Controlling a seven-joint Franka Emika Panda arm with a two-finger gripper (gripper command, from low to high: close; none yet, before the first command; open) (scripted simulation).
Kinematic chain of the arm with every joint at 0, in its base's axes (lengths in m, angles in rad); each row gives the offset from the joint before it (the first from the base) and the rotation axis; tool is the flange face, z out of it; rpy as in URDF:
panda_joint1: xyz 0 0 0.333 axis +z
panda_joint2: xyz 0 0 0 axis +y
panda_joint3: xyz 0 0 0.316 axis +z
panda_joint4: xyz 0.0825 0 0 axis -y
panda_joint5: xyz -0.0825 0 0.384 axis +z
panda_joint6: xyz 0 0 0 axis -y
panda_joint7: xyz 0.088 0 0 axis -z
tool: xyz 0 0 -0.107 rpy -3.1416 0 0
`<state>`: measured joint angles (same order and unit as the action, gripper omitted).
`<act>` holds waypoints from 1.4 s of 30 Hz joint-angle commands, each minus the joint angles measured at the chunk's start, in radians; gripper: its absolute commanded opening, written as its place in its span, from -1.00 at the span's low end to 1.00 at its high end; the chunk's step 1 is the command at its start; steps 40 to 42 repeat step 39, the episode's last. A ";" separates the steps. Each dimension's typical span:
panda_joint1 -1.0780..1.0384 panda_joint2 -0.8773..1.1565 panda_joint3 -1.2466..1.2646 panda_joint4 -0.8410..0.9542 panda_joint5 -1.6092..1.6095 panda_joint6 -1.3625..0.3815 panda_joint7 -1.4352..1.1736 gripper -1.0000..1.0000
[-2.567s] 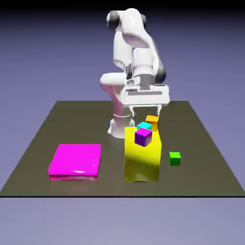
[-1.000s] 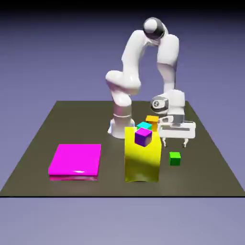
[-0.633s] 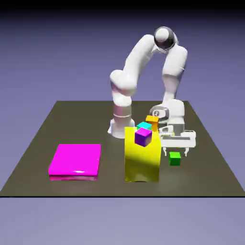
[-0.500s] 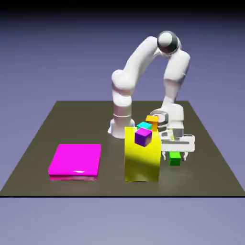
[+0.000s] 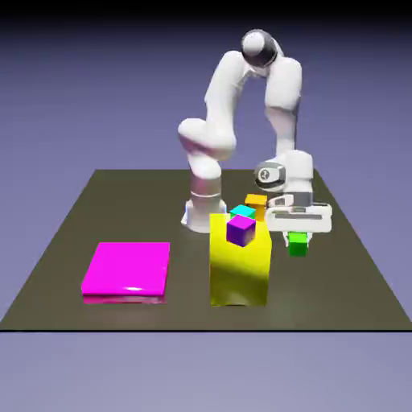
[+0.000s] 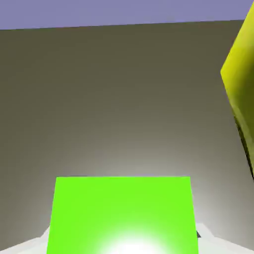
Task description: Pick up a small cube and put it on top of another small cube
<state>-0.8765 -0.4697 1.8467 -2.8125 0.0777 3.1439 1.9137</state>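
Tool clamped on green cube, held above the tabletop toward its right edge in the exterior view. Containers: none identified; whether the yellow block is hollow cannot be told. Yellow block stands just beside, to the exterior view's left; purple cube, cyan cube and orange block appear at its upper part, contacts unclear. Magenta slab near the front-left corner. Change: green cube raised off the tabletop; others unmoved.
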 commanded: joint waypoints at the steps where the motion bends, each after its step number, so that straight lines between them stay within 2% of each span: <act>1: 0.016 0.005 -0.036 0.018 -0.009 -0.043 0.018 -1.00; 15: 0.233 0.071 -0.543 0.273 -0.141 -0.627 0.276 -1.00; 28: 0.350 0.101 -0.961 0.530 -0.295 -1.186 0.640 -1.00; 33: 0.271 0.178 -0.906 0.419 -0.393 -1.016 0.748 -1.00; 34: 0.271 0.178 -0.906 0.419 -0.393 -1.016 0.748 1.00; 39: 0.324 0.092 -0.939 0.531 -0.301 -1.179 0.665 1.00; 42: 0.324 0.092 -0.939 0.531 -0.301 -1.179 0.665 1.00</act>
